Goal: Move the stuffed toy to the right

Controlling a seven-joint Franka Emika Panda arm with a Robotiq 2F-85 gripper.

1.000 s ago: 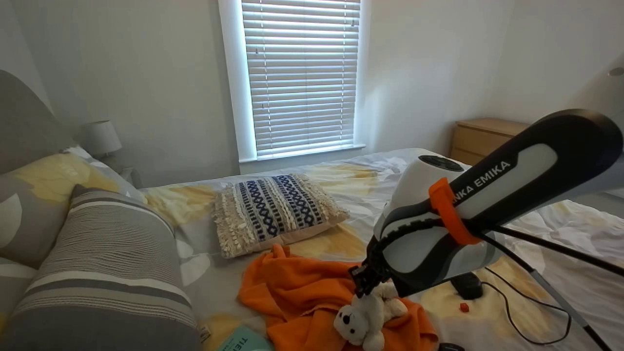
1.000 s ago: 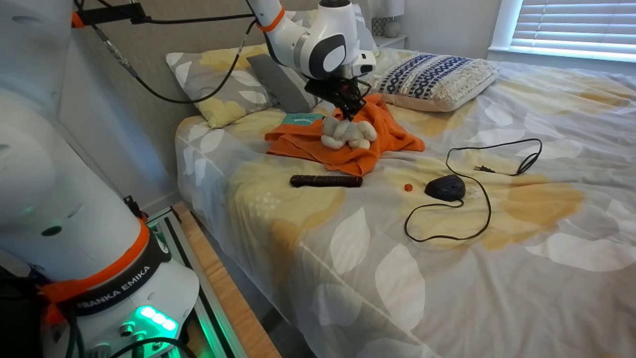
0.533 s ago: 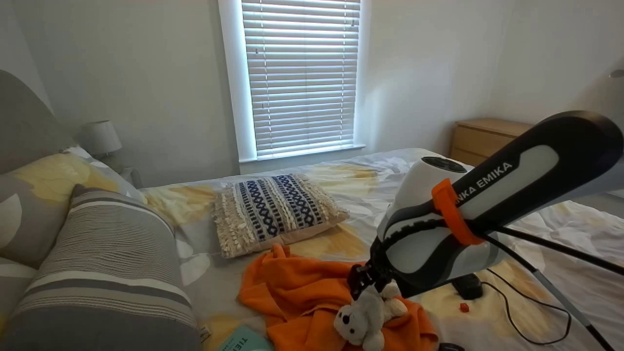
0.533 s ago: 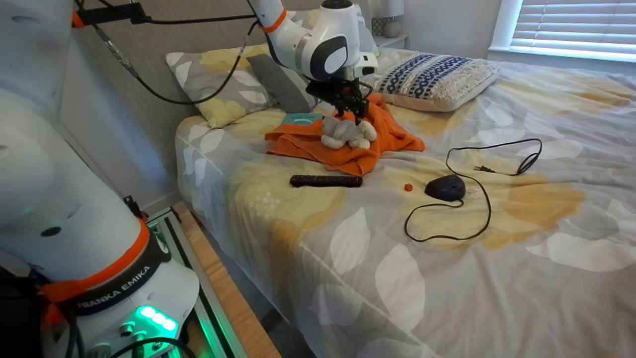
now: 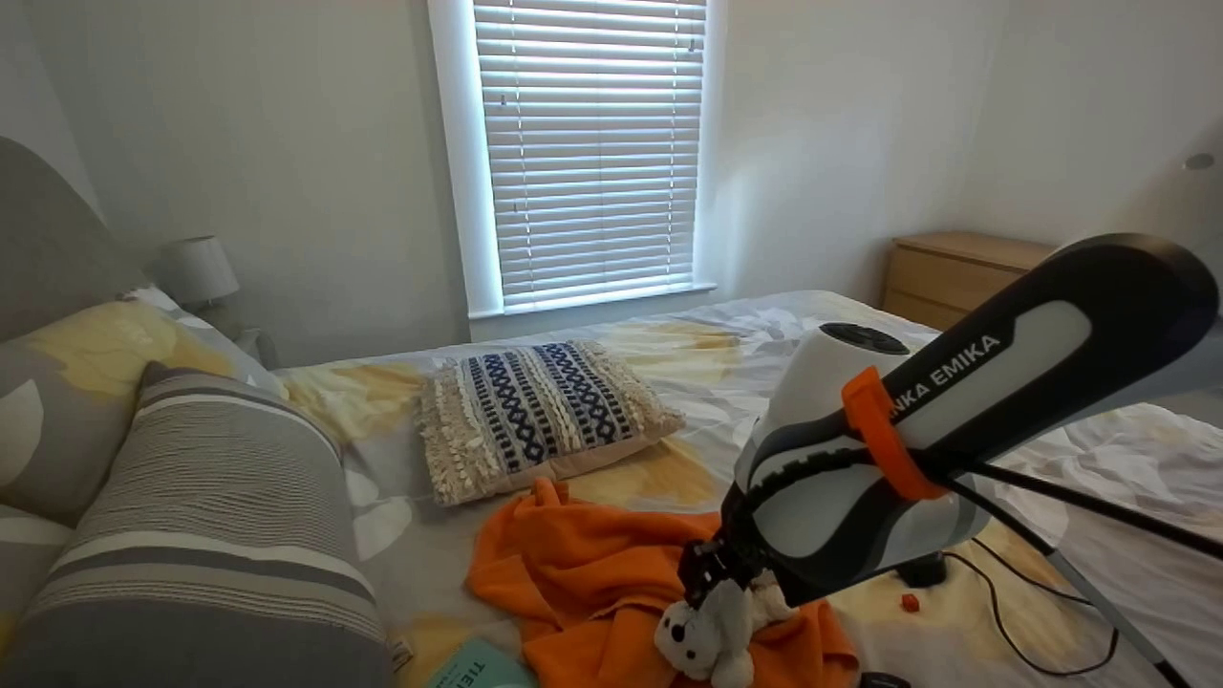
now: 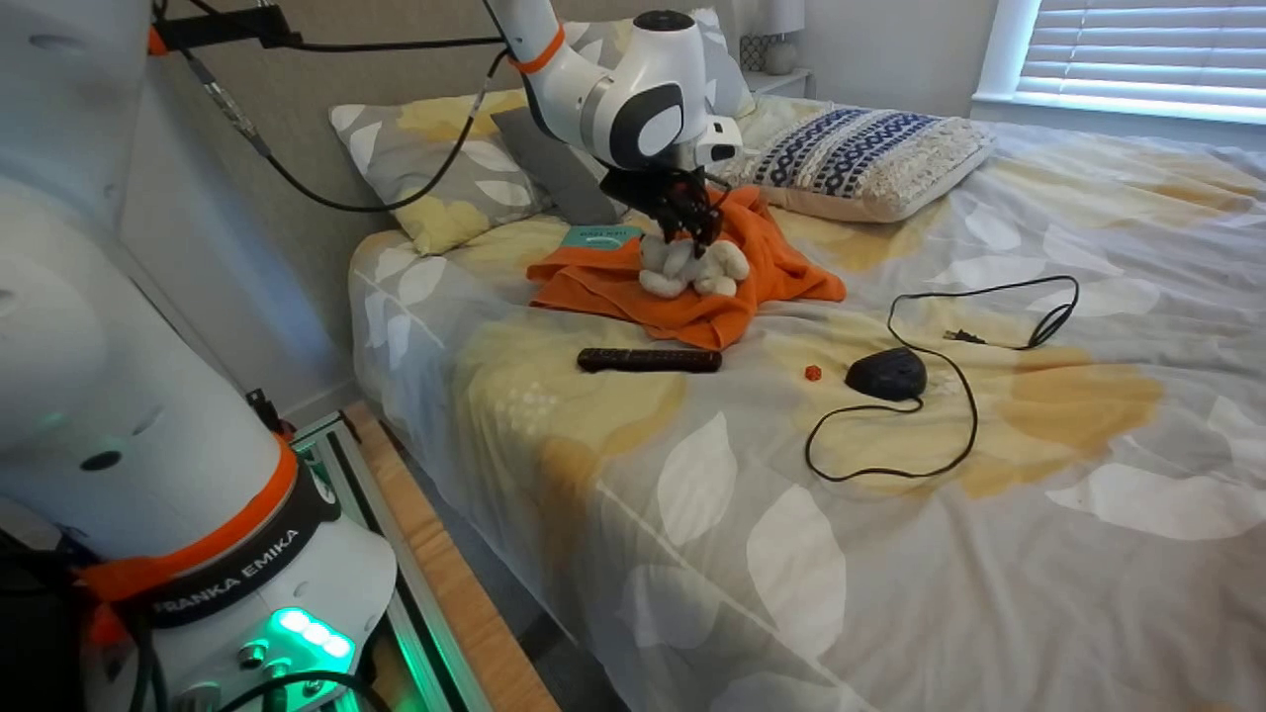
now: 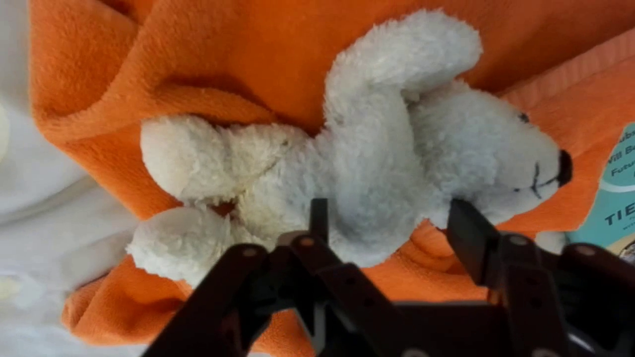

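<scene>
The stuffed toy is a small off-white bear (image 7: 372,163) lying on its back on a crumpled orange blanket (image 7: 268,54). It shows in both exterior views (image 5: 705,638) (image 6: 665,280). In the wrist view its black nose points right and its legs point left. My gripper (image 7: 389,213) is open, low over the toy, with one finger over its belly and the other beside its neck below the head. An arm of the toy lies between the fingers. In both exterior views the gripper (image 5: 699,575) (image 6: 685,245) is at the toy's upper side and partly covers it; exact contact is unclear.
A teal book (image 6: 601,236) lies beside the blanket toward the pillows. A black remote (image 6: 649,360), a small red object (image 6: 813,373) and a dark corded device (image 6: 887,376) lie on the bed. A fringed cushion (image 5: 549,411) lies behind the blanket.
The arm first shifted slightly, then came down closer to the toy. The two fingers now show apart in an exterior view. The toy and blanket have not visibly moved.
</scene>
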